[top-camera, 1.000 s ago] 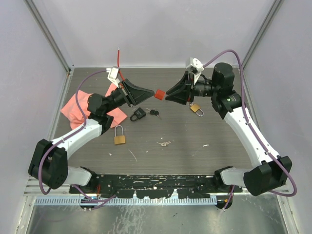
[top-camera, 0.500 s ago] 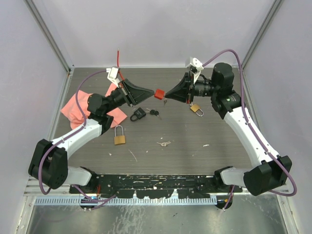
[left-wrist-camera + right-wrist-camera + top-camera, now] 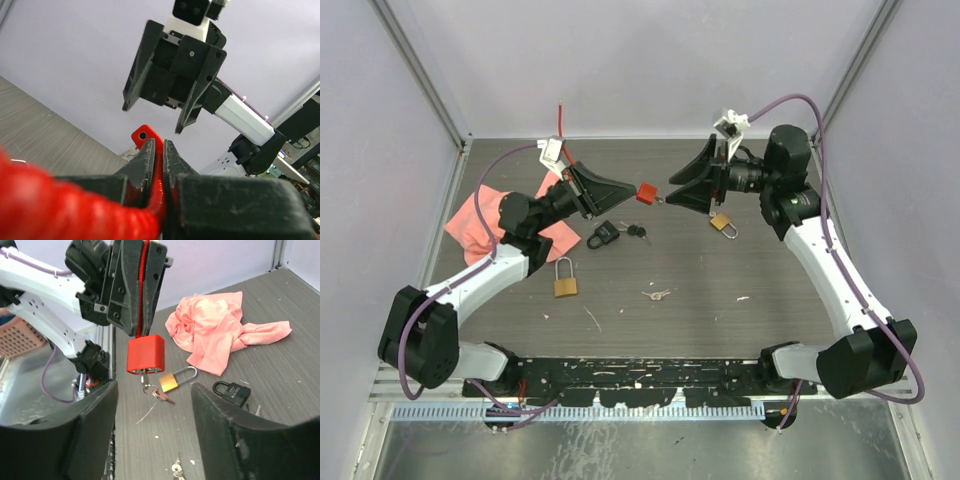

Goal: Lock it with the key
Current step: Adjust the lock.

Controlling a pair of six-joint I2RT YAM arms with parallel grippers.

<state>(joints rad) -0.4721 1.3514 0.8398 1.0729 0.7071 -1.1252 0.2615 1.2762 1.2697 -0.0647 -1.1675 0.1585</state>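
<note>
My left gripper (image 3: 632,190) is shut on the red shackle (image 3: 159,185) of a red padlock (image 3: 645,192), holding it above the table. The right wrist view shows the padlock body (image 3: 145,354) hanging below the left fingers (image 3: 125,290). A key (image 3: 145,379) sits in its keyhole, with a ring of spare keys (image 3: 160,394) dangling from it. My right gripper (image 3: 669,192) stands open just right of the padlock. Its fingers are apart on either side of the key and do not touch it. From the left wrist, the right gripper (image 3: 151,119) faces me with its jaws apart.
On the table lie a brass padlock (image 3: 565,283), a black padlock (image 3: 603,237) with keys (image 3: 638,233), another brass padlock (image 3: 724,224) under the right wrist, and loose keys (image 3: 657,295). A pink cloth (image 3: 480,222) sits at the left.
My right gripper closed on the key earlier; now it has opened and drawn back slightly to the right. The left arm and padlock have stayed still.
</note>
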